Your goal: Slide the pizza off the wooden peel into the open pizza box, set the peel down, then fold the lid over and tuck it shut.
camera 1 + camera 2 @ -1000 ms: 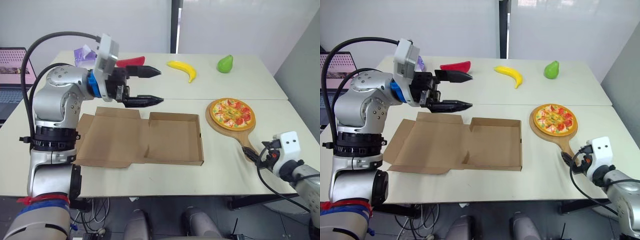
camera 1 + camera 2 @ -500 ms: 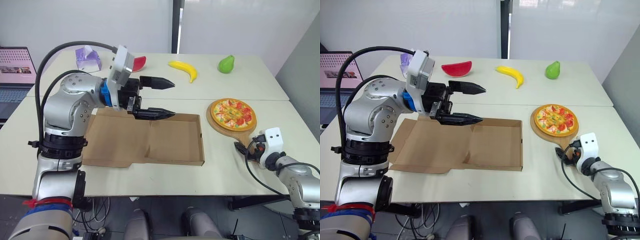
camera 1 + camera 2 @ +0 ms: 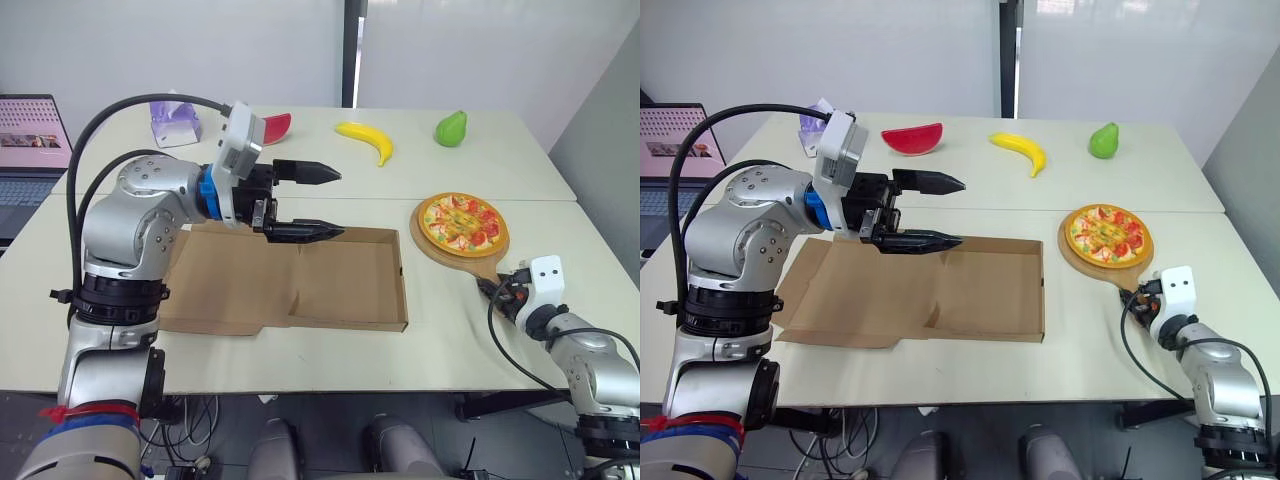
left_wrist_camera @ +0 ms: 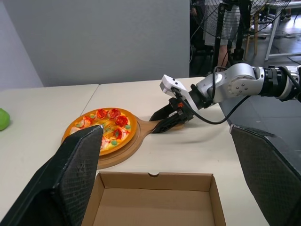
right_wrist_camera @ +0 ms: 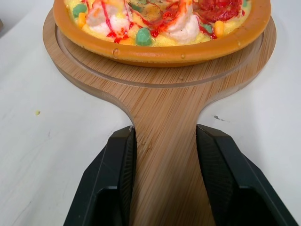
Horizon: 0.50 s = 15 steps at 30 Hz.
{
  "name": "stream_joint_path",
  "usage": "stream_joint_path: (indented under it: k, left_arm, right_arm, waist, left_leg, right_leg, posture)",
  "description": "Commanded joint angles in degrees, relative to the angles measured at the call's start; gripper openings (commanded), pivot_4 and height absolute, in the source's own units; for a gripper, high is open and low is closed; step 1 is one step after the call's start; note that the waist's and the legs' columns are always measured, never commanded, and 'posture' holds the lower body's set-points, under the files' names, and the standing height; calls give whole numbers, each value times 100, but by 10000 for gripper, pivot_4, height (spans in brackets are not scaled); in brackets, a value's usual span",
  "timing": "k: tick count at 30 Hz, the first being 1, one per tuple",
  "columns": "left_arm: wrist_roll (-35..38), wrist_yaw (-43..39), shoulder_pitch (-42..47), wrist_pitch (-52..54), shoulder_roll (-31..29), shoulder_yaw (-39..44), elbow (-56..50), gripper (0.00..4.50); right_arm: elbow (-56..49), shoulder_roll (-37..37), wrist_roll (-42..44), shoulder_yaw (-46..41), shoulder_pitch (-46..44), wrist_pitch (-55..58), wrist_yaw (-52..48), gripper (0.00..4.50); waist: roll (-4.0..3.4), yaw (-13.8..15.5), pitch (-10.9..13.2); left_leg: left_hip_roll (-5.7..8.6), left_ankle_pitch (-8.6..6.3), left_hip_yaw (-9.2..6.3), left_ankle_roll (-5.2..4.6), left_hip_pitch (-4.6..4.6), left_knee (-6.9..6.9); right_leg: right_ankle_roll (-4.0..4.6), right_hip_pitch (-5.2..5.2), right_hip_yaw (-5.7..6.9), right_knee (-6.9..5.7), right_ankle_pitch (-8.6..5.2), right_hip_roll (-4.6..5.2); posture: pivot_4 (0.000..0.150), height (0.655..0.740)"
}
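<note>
Two jaws: left wide above box (image 3: 340,285) rear edge, right tight on peel (image 5: 162,117) handle.

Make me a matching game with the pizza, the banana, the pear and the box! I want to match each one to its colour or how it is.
Things:
1. pizza
2. banana
3. pear
4. pizza box

Descriptions:
A. green
B. lying open with nothing inside
C. sitting on the wooden peel
D. yellow

Pairs: 1-C, 2-D, 3-A, 4-B
</note>
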<state>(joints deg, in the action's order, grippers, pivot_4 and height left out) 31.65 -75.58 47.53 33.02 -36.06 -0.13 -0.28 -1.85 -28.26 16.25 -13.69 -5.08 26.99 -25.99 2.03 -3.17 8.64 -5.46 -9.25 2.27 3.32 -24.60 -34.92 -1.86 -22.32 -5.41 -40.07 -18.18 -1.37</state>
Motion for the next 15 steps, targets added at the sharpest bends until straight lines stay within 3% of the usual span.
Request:
stream_joint_path:
  k: [1, 6, 15]
  left_arm:
    - [171, 106, 4, -20, -101, 316, 40, 45000]
    - [107, 156, 63, 132, -446, 460, 235, 45000]
    - [480, -19, -146, 778, -1157, 611, -73, 45000]
  right_arm:
    - [-463, -108, 14, -46, -470, -499, -96, 16982]
    - [-452, -553, 76, 103, -1244, -530, -650, 16982]
    - [-86, -1010, 137, 779, -2324, -621, -2041, 16982]
  waist:
    - [-23, -7, 15]
    - [-103, -10, 76]
    - [-101, 14, 82]
  left_leg:
    - [0, 0, 1, 0, 0, 0]
    - [4, 0, 4, 0, -7, 0]
    - [3, 0, 1, -1, -18, 4]
  right_leg:
    - [-1, -1, -2, 0, 0, 0]
    - [-3, -10, -8, 0, -1, 0]
    - [4, -17, -4, 13, 2, -2]
  posture:
    - [1500, 7400]
    - [1500, 7400]
    - [1500, 7400]
